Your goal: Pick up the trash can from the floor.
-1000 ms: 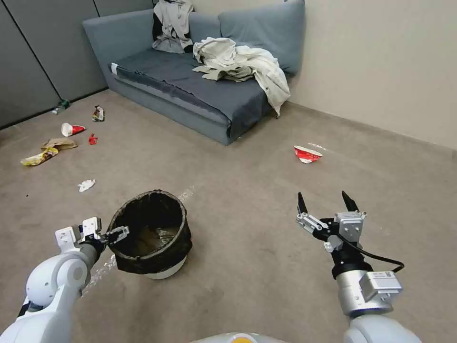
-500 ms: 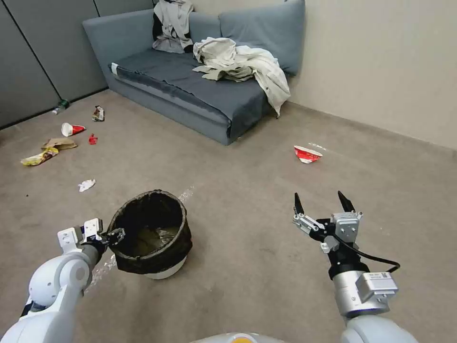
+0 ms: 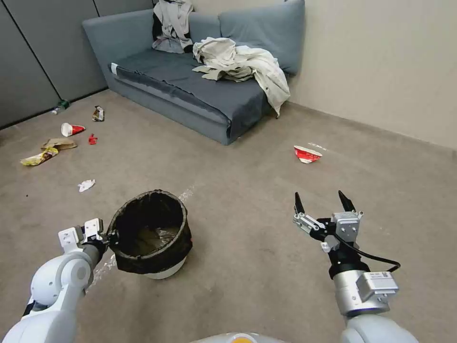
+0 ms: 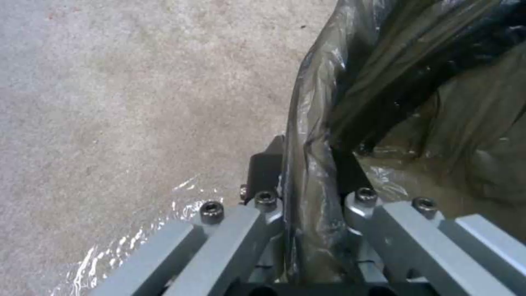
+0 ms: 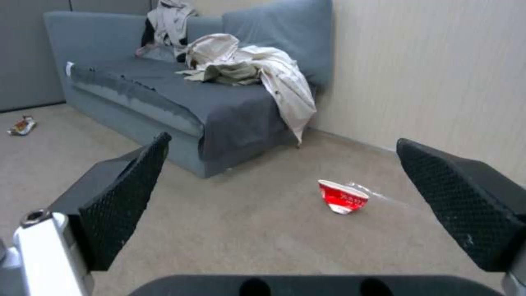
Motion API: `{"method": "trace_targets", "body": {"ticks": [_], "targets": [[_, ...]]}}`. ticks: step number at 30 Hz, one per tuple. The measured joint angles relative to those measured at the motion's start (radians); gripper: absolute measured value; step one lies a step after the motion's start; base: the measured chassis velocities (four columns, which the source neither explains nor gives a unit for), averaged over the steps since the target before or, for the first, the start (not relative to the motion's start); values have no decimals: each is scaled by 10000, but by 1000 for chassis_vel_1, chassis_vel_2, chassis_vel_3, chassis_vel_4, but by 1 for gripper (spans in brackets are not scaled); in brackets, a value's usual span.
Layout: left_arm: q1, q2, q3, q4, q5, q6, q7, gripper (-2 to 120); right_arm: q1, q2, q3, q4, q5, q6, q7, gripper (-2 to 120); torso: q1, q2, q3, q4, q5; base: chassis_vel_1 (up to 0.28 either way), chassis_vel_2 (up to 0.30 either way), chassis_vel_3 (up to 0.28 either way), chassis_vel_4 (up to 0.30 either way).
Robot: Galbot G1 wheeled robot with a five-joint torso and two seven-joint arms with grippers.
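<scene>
Head view: the trash can (image 3: 151,236) stands upright on the floor (image 3: 247,267), well in front of the sofa (image 3: 190,76), its dark bag folded over the rim and its white base showing below. The left gripper (image 3: 110,236) is at the can's rim on the side away from the right arm, with its jaws drawn in on the bag-covered edge. From the left wrist view, the rim and bag (image 4: 312,164) run between the two fingers (image 4: 263,168), one outside the can and one inside, so the left gripper (image 4: 307,164) has the rim pinched. A strip of clear film (image 4: 137,238) lies on the floor beside the can under that arm. The right gripper (image 3: 322,204) hangs above bare floor, well apart from the can on its other side, jaws spread wide with nothing between them. From the right wrist view, its black fingers (image 5: 126,197) frame a crushed cup (image 5: 342,196) lying on the floor near the wall, off the sofa's end. Clothes (image 3: 243,64) are heaped on the sofa, and scattered litter (image 3: 62,138) lies on the floor beyond the can, toward the sofa's other end.
</scene>
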Motion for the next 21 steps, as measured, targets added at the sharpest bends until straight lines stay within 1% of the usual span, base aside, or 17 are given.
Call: {"method": "trace_targets", "body": {"ticks": [3,5,6,7,10,11,14,15,16,20,21], "targets": [[22,-21,-26,-116,-17,0,-102,5,4,-2,0,-6,1,9,3,100,-1,0,0,0,-1,0,0,0,0],[117,-35,-140,-467,-112,0,-245,5,9,-4,-5,-20,1,16,7,100,0,0,0,1,1,0,0,0,0],[117,-35,-140,-467,-112,0,-245,5,9,-4,-5,-20,1,16,7,100,0,0,0,1,1,0,0,0,0],[167,-32,-195,-637,-208,0,-273,5,11,-5,-8,-30,1,18,8,100,0,0,0,2,0,0,0,0,0],[315,17,-424,-1217,-737,0,-345,5,22,-1,-28,-60,1,47,14,100,0,0,0,3,3,0,0,0,0],[315,17,-424,-1217,-737,0,-345,5,22,-1,-28,-60,1,47,14,100,0,0,0,3,3,0,0,0,0],[476,51,-574,-1834,-1341,-4,-380,5,27,1,-33,-68,0,53,16,100,0,0,0,-1,2,0,0,0,0],[560,64,-612,-2020,-1517,-111,-242,5,28,0,-31,-70,0,53,17,100,0,0,0,0,3,0,0,0,0],[560,64,-612,-2020,-1517,-111,-242,5,28,0,-31,-70,0,53,17,100,0,0,0,0,3,0,0,0,0],[1023,74,-639,-2811,-1892,-992,797,5,36,-1,-29,-74,-2,56,21,100,0,0,0,0,2,0,0,0,0],[1023,74,-639,-2811,-1892,-992,797,5,36,-1,-29,-74,-2,56,21,100,0,0,0,0,2,0,0,0,0]]}}
